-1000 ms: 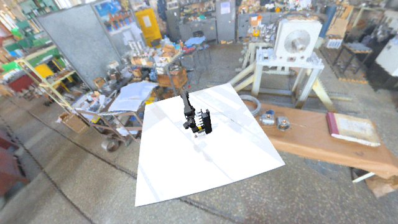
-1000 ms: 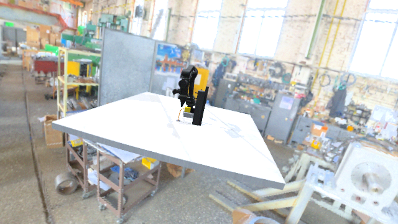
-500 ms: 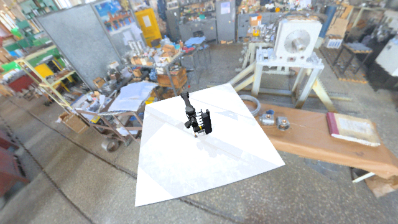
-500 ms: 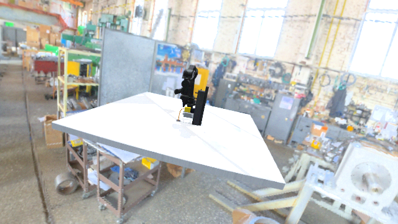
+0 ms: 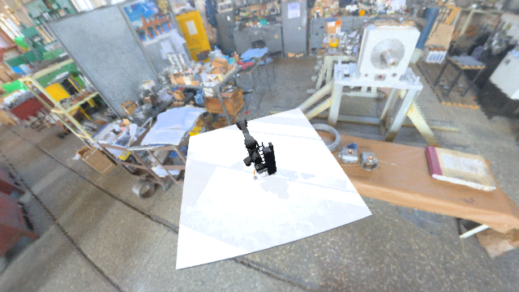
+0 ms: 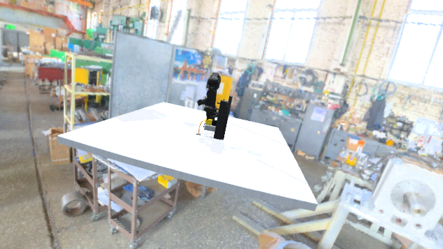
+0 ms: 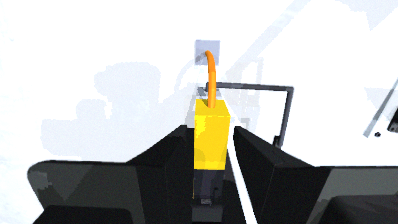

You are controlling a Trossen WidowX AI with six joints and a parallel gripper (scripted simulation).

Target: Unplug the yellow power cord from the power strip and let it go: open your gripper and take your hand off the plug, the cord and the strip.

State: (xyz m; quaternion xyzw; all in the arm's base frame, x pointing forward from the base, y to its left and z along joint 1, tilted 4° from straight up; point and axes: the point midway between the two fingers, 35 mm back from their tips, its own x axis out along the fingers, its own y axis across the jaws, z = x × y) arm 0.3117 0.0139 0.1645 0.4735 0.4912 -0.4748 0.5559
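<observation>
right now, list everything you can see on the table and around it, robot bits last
table: one, white, centre of the workshop
plug: one, yellow, between the jaws
cord: one, orange, arching from the plug to a small grey square on the table
dark block: one, directly below the plug
frame: one, grey, flat on the table beyond the plug
upright slab: one, black, standing beside the arm
bench: one, brown, beside the table
arm: one, black, reaching down
jaws: one pair, black, either side of the plug, open
</observation>
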